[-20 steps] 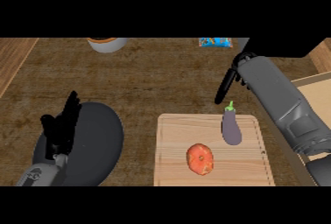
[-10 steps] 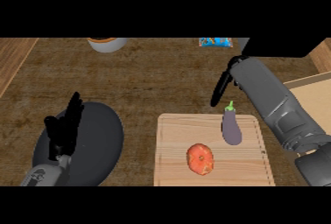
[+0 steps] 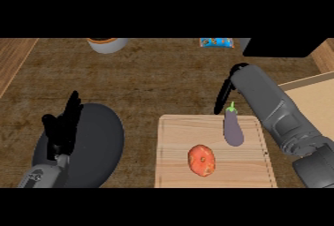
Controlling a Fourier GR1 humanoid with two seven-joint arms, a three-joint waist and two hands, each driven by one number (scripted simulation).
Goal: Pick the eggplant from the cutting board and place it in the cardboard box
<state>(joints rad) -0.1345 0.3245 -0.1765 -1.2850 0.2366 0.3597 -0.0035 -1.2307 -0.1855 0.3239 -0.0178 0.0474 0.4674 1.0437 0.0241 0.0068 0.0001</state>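
- Head view: approach step, nothing picked up yet. Right hand hangs just beyond the eggplant's stem end, fingers straight and pointing down, holding nothing.
- Eggplant lies on the cutting board, upper right part; purple, elongated, green stem toward the hand. A reddish round veg lies nearby.
- Next, prob.: lower the hand over the eggplant, curl round it, carry right to the cardboard box.
- Left hand rests open, fingers up, over a dark plate at left.
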